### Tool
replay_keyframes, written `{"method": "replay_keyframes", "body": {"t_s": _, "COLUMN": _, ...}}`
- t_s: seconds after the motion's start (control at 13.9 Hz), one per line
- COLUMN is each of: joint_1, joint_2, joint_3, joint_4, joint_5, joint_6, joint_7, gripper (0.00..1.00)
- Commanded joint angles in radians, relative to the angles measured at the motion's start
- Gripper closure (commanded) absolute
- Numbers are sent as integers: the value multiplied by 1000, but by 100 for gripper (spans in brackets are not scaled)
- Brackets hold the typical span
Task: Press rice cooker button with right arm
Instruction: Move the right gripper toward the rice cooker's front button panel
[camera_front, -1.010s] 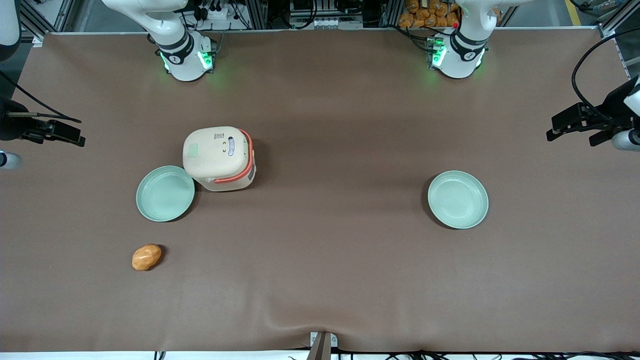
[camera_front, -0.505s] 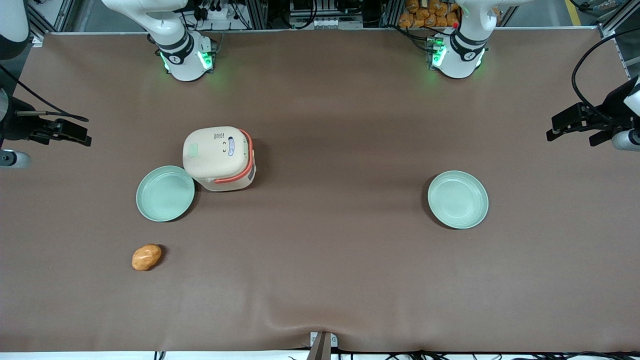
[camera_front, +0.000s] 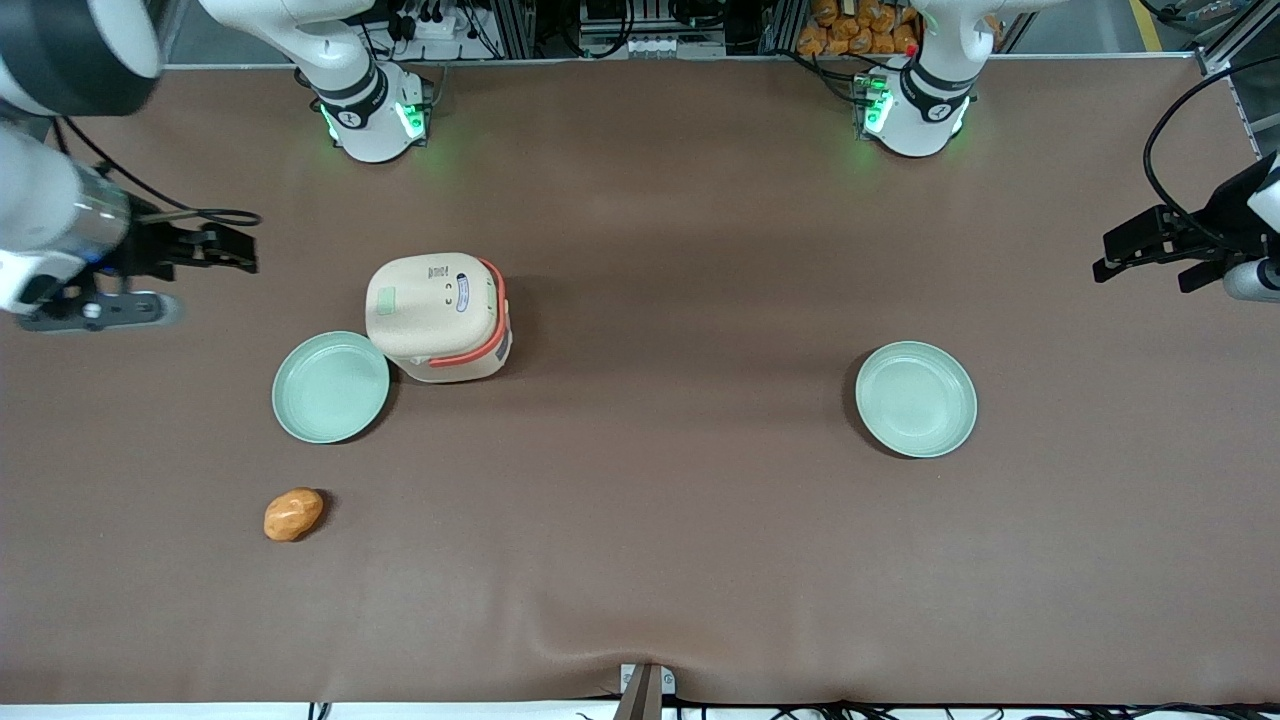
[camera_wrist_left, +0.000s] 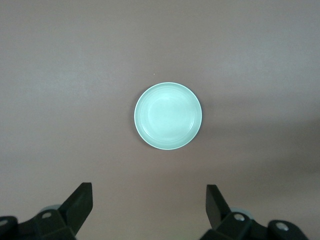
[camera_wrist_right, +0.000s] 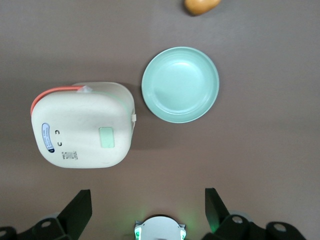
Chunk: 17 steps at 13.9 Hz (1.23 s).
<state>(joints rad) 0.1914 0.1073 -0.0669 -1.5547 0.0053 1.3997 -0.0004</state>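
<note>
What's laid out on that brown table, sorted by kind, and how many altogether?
Green plates: 2
Rice cooker: 1, lid closed, button on top
Orange bread-like lump: 1
Total: 4
The gripper hangs open, toward the working arm's end of the table from the cooker.

Bulky white right arm with glossy black segments (camera_front: 60, 120) cut off by the front view's edge, its upper links out of sight and blurred; small black gripper (camera_front: 215, 250) too small there for the finger gap to be read, though the wrist view shows two spread black fingertips (camera_wrist_right: 80, 207), cropped at the edge. Orange-brown rounded lump (camera_wrist_right: 201, 5) sliced by the wrist view's border. Printed marks on the cream rounded-square rice cooker (camera_front: 437, 315) with orange-red band too small to read.
</note>
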Motion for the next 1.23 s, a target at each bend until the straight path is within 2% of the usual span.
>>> {"method": "replay_keyframes", "body": {"t_s": 0.0, "joint_1": 31, "joint_2": 31, "joint_3": -4, "joint_4": -31, "joint_5": -8, "joint_6": 2, "joint_7": 17, "gripper": 15}}
{"method": "replay_keyframes", "body": {"t_s": 0.14, "joint_1": 57, "joint_2": 51, "joint_3": -2, "joint_4": -67, "joint_5": -8, "joint_6": 18, "joint_7": 65, "gripper": 42}}
{"method": "replay_keyframes", "body": {"t_s": 0.22, "joint_1": 63, "joint_2": 58, "joint_3": -2, "joint_4": -83, "joint_5": -8, "joint_6": 31, "joint_7": 75, "gripper": 62}}
{"method": "replay_keyframes", "body": {"t_s": 0.51, "joint_1": 98, "joint_2": 101, "joint_3": 1, "joint_4": -140, "joint_5": -4, "joint_6": 51, "joint_7": 77, "gripper": 92}}
{"method": "replay_keyframes", "body": {"t_s": 0.79, "joint_1": 100, "joint_2": 127, "joint_3": 1, "joint_4": -209, "joint_5": 102, "joint_6": 87, "joint_7": 117, "gripper": 97}}
{"method": "replay_keyframes", "body": {"t_s": 1.15, "joint_1": 103, "joint_2": 166, "joint_3": 1, "joint_4": -246, "joint_5": 140, "joint_6": 88, "joint_7": 117, "gripper": 99}}
